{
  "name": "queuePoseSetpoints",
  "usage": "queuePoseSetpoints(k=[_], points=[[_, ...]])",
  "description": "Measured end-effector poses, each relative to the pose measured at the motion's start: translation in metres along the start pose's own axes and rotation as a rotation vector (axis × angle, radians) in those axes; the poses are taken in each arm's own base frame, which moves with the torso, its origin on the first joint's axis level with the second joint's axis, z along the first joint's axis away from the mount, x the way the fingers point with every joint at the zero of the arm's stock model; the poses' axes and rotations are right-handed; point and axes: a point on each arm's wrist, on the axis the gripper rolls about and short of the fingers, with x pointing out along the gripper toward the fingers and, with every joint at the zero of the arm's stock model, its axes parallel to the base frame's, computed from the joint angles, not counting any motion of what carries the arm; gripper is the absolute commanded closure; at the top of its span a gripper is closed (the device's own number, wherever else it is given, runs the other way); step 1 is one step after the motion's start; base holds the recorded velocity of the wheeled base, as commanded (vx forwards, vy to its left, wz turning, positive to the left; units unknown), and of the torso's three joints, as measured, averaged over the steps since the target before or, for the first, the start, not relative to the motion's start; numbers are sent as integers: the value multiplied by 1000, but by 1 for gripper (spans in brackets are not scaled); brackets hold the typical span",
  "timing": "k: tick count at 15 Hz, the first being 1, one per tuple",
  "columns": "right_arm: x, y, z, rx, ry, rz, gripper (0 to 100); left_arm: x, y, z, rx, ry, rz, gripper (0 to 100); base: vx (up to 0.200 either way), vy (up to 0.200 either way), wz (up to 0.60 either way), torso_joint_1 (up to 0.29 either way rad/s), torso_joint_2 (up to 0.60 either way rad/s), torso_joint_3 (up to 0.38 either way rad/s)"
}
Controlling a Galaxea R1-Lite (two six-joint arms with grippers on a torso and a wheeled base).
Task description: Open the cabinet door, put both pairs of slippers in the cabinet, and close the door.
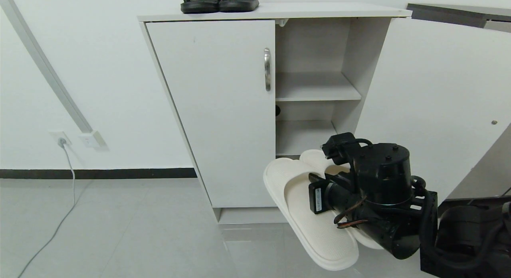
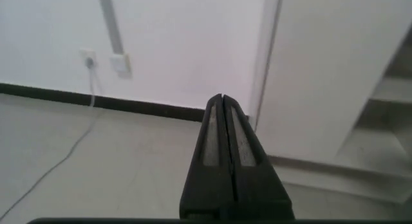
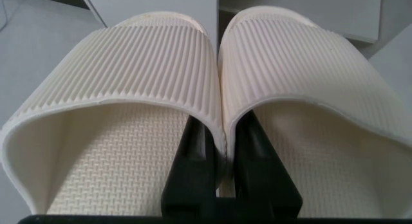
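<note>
Head view, counting from where I stand: two pairs of slippers, four in all, and one cabinet [image 1: 215,110] with two doors. The black slippers [image 1: 218,2] sit side by side on the cabinet's top, near its back edge. The cream slippers [image 1: 315,214] are off the floor [image 1: 119,230], held side by side in front of the cabinet's open half. Their toes point at the front edge of the lower shelf [image 1: 303,136] and their heels hang lower, away from the cabinet. I cannot tell whether the toes touch the shelf edge.

The left door [image 1: 223,150] with its one metal handle [image 1: 267,69] is shut. The right door [image 1: 431,102] stands swung wide. Two shelves show inside, the upper shelf [image 1: 315,88] above the lower one.

The right gripper [image 3: 222,137] is pinched tight on the cream pair. Its two fingers reach in under the ribbed straps and clamp the two inner edges together where the slippers meet, so both slippers lie directly ahead of it, one on either side.

The left gripper [image 2: 223,105] is fully closed, pads pressed flat together with nothing between them. It hangs above the floor beside the cabinet.
</note>
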Motion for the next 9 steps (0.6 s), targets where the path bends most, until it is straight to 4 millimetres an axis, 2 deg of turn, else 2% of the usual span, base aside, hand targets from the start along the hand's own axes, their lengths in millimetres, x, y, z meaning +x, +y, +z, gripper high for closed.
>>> queuePoseSetpoints(k=[5, 9], points=[[0, 2, -2, -7, 7, 6, 100, -2, -5, -19, 5, 95, -215, 100, 0, 0, 0, 0, 0, 0], [3, 5, -7, -7, 4, 12, 100, -2, -6, -20, 29, 99, -250, 100, 0, 0, 0, 0, 0, 0]])
